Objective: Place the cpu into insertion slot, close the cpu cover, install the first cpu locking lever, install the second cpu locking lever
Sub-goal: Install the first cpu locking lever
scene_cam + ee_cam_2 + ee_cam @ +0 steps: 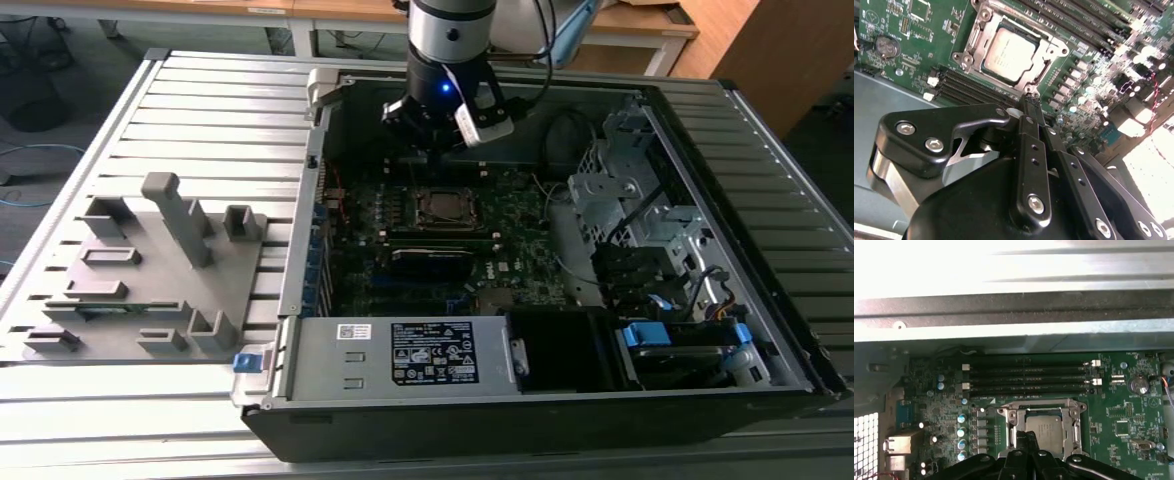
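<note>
In insertion slot (970, 50): one cpu (1006, 55), hand (1030, 102) near.

**What the socket area keeps out of sight**

In the first wrist view the end effector (1026, 439) covers the near edge of the cpu (1048, 429) and of the cpu cover (1074, 421), and the picture's edge cuts off its linkage. In the second wrist view glare washes out part of the motherboard (919, 45) beyond the memory slots. In the exterior view the arm (451, 30) is cut off above, and the socket's levers are too small to make out.
</note>
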Motion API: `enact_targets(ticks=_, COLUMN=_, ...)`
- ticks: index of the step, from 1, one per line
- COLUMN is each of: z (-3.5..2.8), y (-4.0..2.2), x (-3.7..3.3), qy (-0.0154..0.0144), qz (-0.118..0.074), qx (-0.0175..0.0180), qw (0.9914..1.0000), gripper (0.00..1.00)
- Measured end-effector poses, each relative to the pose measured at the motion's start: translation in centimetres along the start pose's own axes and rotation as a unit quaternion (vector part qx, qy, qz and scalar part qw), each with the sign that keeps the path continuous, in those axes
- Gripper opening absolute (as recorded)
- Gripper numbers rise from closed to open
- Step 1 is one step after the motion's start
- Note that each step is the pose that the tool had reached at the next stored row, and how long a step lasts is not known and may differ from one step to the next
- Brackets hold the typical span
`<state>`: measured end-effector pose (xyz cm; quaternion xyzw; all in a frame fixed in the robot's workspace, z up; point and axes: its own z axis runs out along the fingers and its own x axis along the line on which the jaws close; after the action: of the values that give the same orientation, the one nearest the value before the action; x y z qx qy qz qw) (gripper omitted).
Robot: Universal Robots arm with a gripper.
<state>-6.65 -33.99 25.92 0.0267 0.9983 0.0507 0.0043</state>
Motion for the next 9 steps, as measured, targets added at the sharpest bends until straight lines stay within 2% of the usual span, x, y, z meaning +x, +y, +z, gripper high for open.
enact_targets(ticks=3, z=0.00, y=-0.03, x=0.07, qy=0.0003, qz=0.000, qx=-0.0065, qw=0.99998, gripper=0.11)
enact_targets(ticks=4, z=-0.02, y=-0.18, x=0.40, qy=0.0019, qz=0.000, qx=-0.0363, qw=0.99934, gripper=0.11)
enact_targets(ticks=6, z=-0.02, y=-0.18, x=0.40, qy=0.0018, qz=0.000, qx=-0.0335, qw=0.99944, gripper=0.11)
enact_targets(ticks=9, z=-0.02, y=-0.18, x=0.40, qy=0.0017, qz=0.000, qx=-0.0332, qw=0.99945, gripper=0.11)
